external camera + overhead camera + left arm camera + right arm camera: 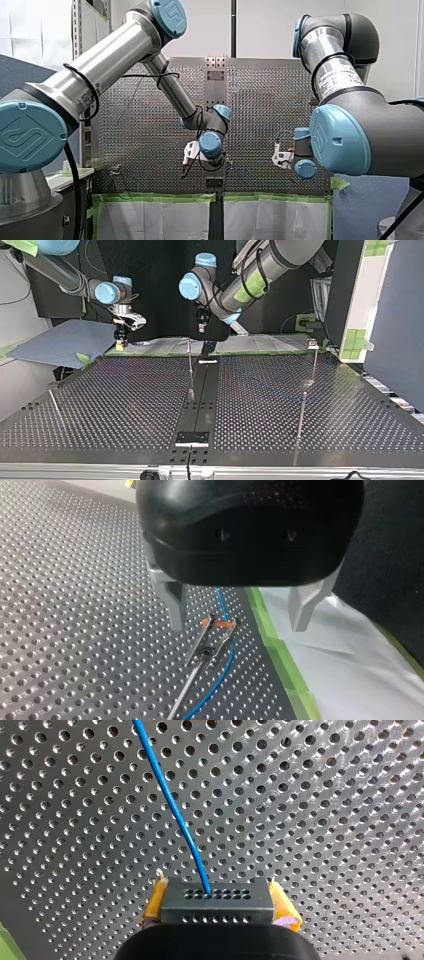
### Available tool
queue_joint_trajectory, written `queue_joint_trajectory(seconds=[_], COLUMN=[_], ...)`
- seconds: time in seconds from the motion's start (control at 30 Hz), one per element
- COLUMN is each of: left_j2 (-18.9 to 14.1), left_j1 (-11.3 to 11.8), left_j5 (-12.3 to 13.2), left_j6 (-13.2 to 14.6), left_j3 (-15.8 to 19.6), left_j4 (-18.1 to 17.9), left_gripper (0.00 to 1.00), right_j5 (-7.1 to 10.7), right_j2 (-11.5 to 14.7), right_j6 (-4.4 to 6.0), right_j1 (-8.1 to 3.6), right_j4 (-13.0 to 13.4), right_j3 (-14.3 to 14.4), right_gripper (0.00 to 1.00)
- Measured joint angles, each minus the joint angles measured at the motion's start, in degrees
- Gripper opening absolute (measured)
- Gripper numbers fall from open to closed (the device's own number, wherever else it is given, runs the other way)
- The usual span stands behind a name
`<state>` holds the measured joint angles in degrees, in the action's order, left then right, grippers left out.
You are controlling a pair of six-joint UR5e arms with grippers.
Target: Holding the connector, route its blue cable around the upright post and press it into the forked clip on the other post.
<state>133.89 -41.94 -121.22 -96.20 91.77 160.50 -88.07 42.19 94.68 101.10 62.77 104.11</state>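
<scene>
the connector [215, 895] is clamped between the yellow pads [154, 907] of the right hand [220, 914], and the cable [170, 805] is seen running from it straight ahead over the table [325, 795]. the left hand [240, 612] is spread wide and empty, hung just above the clip [218, 625], with the cable passing at the fork's mouth; whether it is seated there cannot be told. the press is judged to be the step in hand: the cable should be held lightly taut by the right hand, its run lined up with the slot, and the push given straight down so that the clip is not bent aside. the clip and the cable's curve past it are shown only in the left wrist view, the grip on the connector only in the right wrist view. in the top view the cable can be made out only faintly, but the right hand is placed at 10 o'clock of the table, well apart from the left hand at 12 o'clock.
</scene>
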Motion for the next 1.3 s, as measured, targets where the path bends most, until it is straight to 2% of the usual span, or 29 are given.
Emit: queue_joint_trajectory(seconds=[0.3, 0.5, 0.73, 0.83, 1.3], left_j2=[0.0, 0.0, 0.0, 0.0, 0.0], left_j1=[-0.4, -0.8, -1.1, -1.1, -1.0], left_j5=[-0.1, -0.7, -1.0, -1.0, -1.0], left_j6=[-0.1, -0.1, -0.2, -0.3, -0.3], left_j3=[0.0, 0.0, 0.0, 0.0, 0.0], left_j4=[0.1, 0.2, 0.0, -0.1, -0.2], left_gripper=[1.00, 1.00, 1.00, 1.00, 1.00], right_j5=[-0.45, -1.88, -2.14, -1.75, 2.64], right_j2=[0.0, 0.0, 0.0, 0.0, 0.0], right_j6=[-0.23, -2.42, -4.32, -4.75, -7.05], right_j1=[-0.01, 0.02, 0.37, 0.53, 1.91], right_j4=[-0.8, -3.5, -5.1, -5.3, -5.1], right_j3=[0.0, 0.6, 1.8, 1.9, 1.9], right_gripper=[0.00, 0.00, 0.00, 0.00, 0.00])
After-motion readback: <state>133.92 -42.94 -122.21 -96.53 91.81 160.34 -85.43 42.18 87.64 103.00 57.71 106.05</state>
